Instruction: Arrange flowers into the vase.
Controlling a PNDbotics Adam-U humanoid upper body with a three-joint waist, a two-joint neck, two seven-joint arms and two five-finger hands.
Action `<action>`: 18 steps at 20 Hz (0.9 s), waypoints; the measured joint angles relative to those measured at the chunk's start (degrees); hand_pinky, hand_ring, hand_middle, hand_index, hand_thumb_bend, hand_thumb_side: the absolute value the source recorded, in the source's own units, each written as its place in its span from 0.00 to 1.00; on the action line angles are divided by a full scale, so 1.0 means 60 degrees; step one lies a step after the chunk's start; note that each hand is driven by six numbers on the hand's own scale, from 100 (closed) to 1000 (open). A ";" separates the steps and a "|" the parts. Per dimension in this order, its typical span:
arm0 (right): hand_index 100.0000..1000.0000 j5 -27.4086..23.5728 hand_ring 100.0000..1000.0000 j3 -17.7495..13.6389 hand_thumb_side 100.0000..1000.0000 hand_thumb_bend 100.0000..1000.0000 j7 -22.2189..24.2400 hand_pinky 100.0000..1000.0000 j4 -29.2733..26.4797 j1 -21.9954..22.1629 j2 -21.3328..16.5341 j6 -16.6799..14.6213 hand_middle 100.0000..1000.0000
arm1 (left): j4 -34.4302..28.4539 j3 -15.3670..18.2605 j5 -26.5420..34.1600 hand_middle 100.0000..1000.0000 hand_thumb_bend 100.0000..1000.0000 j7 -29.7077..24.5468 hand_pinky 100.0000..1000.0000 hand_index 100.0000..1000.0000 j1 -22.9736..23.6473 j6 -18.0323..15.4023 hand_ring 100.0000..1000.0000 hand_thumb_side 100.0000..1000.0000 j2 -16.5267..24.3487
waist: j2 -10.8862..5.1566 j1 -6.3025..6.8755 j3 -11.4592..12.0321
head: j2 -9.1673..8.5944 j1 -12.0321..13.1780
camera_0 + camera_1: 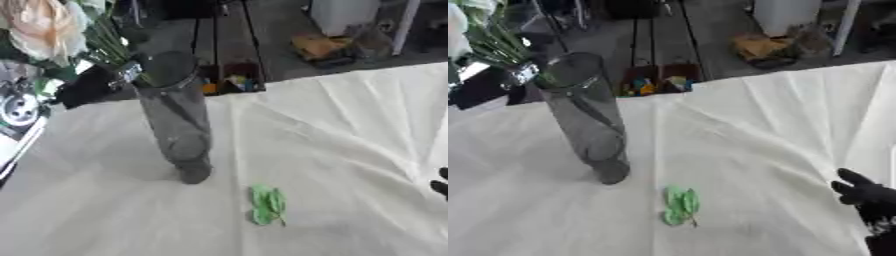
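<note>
The left hand [96, 82] is clamped on flower stems [109, 42] at the vase [175, 120] mouth — blooms [39, 25] above it, seemingly to feed them in — while the right hand [866, 197], fingers relaxed, idles above the desk [763, 150] right of the vase.

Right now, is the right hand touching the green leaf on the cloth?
Apart. The right eye view shows the right hand at the right edge, with bare white tablecloth plainly between it and the green leaf lying in front of the glass vase.
</note>
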 measured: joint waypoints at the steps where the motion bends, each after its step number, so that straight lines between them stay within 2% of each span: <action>1: 0.66 0.0000 0.84 0.0000 1.00 0.00 0.0000 0.81 0.0000 0.0000 0.0000 0.0002 0.48 | 0.0000 0.0010 0.0006 0.96 0.00 -0.0050 0.84 1.00 0.0054 -0.0034 0.97 1.00 0.0040 | 0.0000 0.0000 0.0001 | -0.0007 -0.0001; 8: 0.66 -0.0002 0.84 0.0000 1.00 0.00 0.0008 0.81 0.0000 0.0002 0.0000 0.0019 0.48 | -0.0002 0.0176 0.0285 0.98 0.00 -0.0169 0.84 1.00 0.0310 -0.0254 0.98 1.00 0.0160 | 0.0000 -0.0002 0.0018 | -0.0052 -0.0011; 11: 0.66 -0.0002 0.84 0.0000 1.00 0.00 0.0015 0.81 0.0000 0.0002 0.0000 0.0027 0.48 | -0.0002 0.0232 0.0424 1.00 0.06 -0.0100 0.86 1.00 0.0356 -0.0336 0.99 1.00 0.0163 | 0.0000 -0.0003 0.0021 | -0.0054 -0.0013; 14: 0.66 -0.0004 0.84 0.0000 1.00 0.00 0.0015 0.81 0.0000 0.0001 0.0000 0.0028 0.48 | -0.0002 0.0262 0.0540 1.00 0.05 -0.0014 0.85 1.00 0.0440 -0.0398 0.98 1.00 0.0241 | 0.0000 -0.0003 0.0024 | -0.0055 -0.0017; 15: 0.66 -0.0004 0.84 0.0000 1.00 0.00 0.0019 0.81 0.0000 0.0001 0.0000 0.0031 0.48 | -0.0001 0.0278 0.0588 1.00 0.01 0.0033 0.84 1.00 0.0450 -0.0418 0.98 1.00 0.0245 | 0.0000 -0.0003 0.0033 | -0.0055 -0.0019; 18: 0.66 -0.0004 0.84 0.0000 1.00 0.00 0.0032 0.81 0.0000 0.0000 0.0000 0.0045 0.48 | 0.0007 0.0303 0.0760 0.99 0.01 0.0339 0.82 1.00 0.0443 -0.0436 0.96 1.00 0.0243 | 0.0000 -0.0004 0.0039 | -0.0057 -0.0020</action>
